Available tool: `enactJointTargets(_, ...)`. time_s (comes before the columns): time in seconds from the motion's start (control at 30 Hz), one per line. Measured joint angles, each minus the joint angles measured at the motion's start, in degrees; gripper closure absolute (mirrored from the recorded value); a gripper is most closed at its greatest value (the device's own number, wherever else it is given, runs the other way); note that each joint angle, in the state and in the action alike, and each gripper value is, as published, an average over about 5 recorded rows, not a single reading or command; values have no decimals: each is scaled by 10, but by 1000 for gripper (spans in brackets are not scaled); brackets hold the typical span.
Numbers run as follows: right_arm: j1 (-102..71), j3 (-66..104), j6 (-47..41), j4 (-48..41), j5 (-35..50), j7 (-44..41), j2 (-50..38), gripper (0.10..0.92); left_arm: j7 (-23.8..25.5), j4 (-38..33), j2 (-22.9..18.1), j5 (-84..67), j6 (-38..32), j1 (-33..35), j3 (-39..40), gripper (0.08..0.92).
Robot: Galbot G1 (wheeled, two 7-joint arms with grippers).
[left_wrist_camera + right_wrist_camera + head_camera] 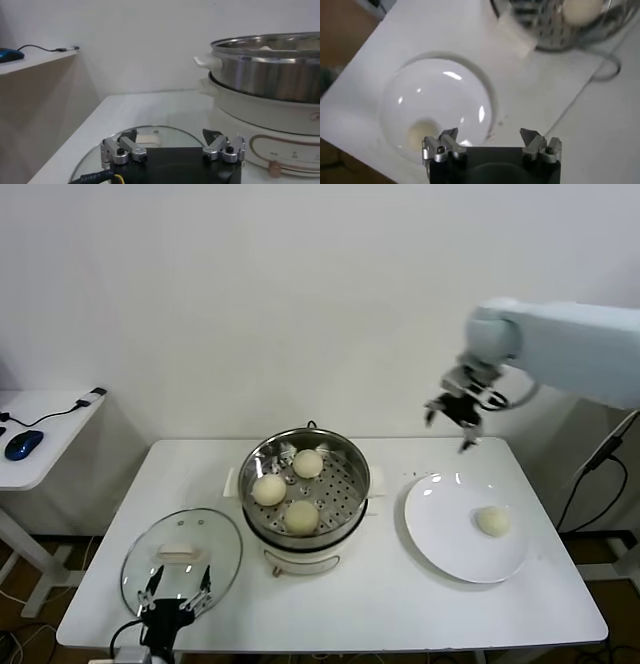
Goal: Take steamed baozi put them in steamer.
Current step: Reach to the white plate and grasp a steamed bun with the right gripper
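Hovering high above the far edge of the plate (440, 539), the right hand (452, 419) had its fingers spread fully apart and carried nothing. Three baozi (268, 490) already sat on the perforated floor of the steamer (345, 452), which stood mid-tabletop (400, 614) on its white pot base; the fourth baozi (492, 520) lay alone on the plate, toward its right side and well apart from the steamer. That last bun looked to be the step in hand. Doing it well would likely mean centring the open fingers over its dome, descending straight, and closing gently enough not to dent the soft dough. An open spot in the basket's right half seemed the safest drop, clear of the other buns. The left hand (178, 596) waited low at the near edge, fingers wide and empty, over the glass lid (182, 559).
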Motion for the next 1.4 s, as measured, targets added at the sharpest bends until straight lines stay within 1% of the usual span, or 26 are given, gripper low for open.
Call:
enactJointTargets(0.17,-71,43,-51,-16,-22,13,-57,203,0,-2,-3,1,0,6,-4,177)
enactJointTargets(0.4,-190,134,-97,-56,-57,26,-91,203,0,-4,-7,6,0,13,-6,177)
enactJointTargets(0.73,-318,240,-127,-105,-95,40,-93,203,0,-1,-9,10,0,17,-7,177)
enactJointTargets(1.03,-367,291,-139,-139,-118,50,-74,203,0,1,-7,10,0,16,-6,177)
enactJointTargets(1.13,-374,298,-142,-143,-123,51,-69,232,0,2,-6,10,-1,16,-6,177)
enactJointTargets(1.3,-378,302,-146,-145,-128,49,-68,355,-1,2,-5,10,-1,16,-5,177)
enactJointTargets(1.4,-377,301,-148,-143,-128,46,-69,384,-1,0,-5,10,-1,16,-4,177)
